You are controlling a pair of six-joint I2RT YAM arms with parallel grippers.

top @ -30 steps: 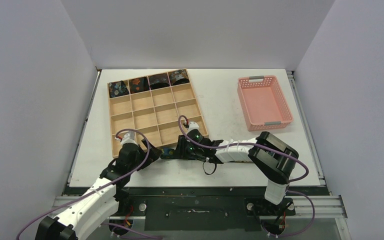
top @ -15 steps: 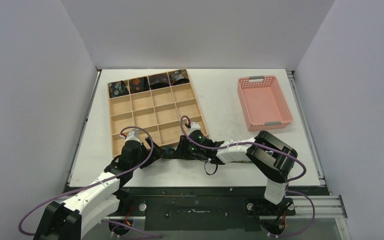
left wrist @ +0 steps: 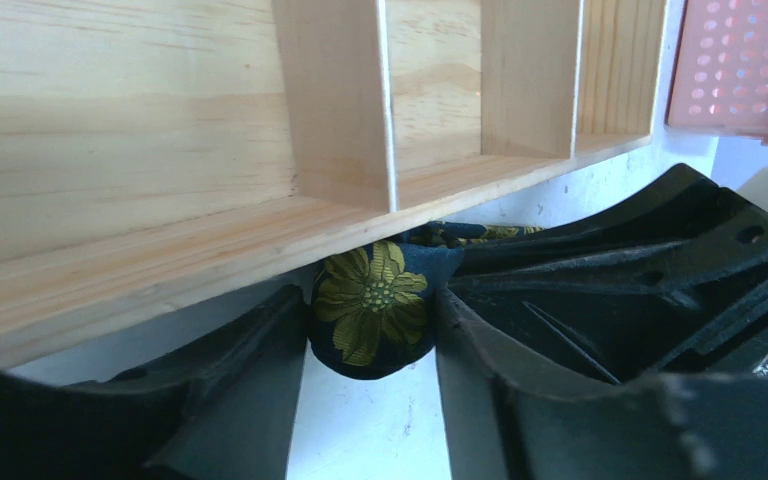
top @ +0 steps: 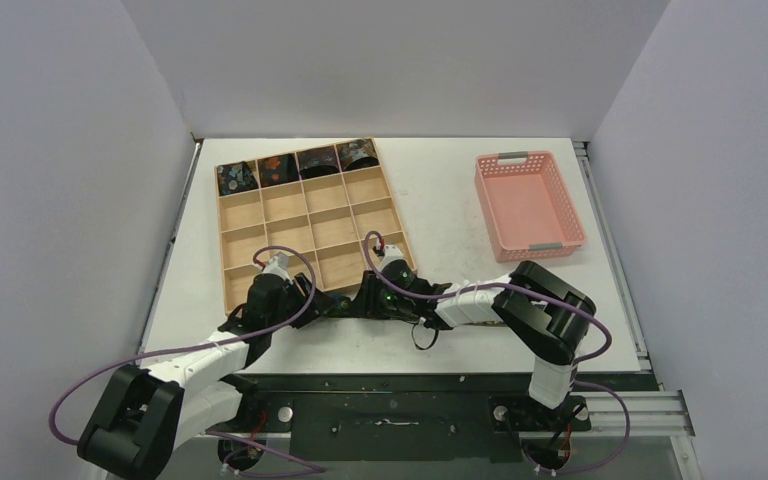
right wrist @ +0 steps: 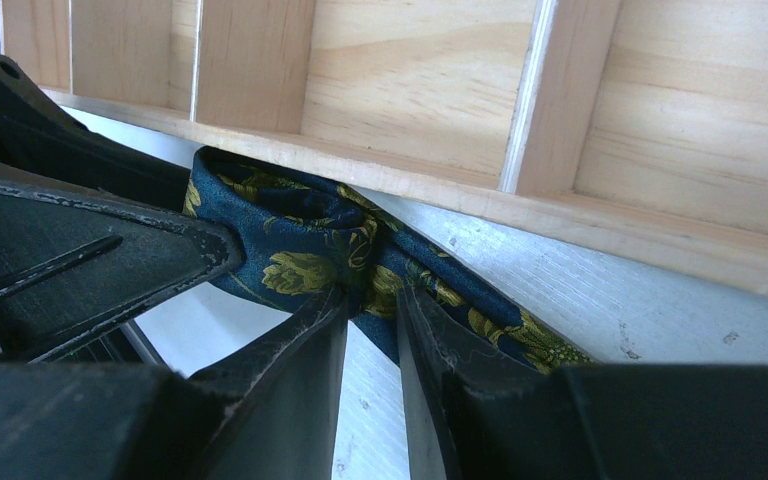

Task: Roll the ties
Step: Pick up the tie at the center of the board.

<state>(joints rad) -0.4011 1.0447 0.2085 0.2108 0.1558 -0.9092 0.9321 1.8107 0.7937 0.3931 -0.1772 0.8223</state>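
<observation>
A navy tie with yellow flowers [top: 335, 306] lies against the front wall of the wooden tray [top: 285, 205], between my two grippers. In the left wrist view its coiled end [left wrist: 365, 325] sits between my left gripper's [left wrist: 370, 300] fingers, which touch it on both sides. My right gripper [right wrist: 375, 295] pinches the tie's loose strip [right wrist: 300, 235] right beside the left fingers. From above, the left gripper [top: 312, 300] and the right gripper [top: 360, 300] face each other across the tie. Several rolled ties [top: 278, 168] fill the tray's back row.
The tray's front wall [left wrist: 260, 235] stands directly behind the tie and both grippers. A pink plastic basket [top: 528, 205] sits at the back right of the white table. Grey walls close in the left and right sides.
My left arm has reached forward and right to the tray's front edge, and its jaws have narrowed onto the coiled end. The right gripper has barely moved.
</observation>
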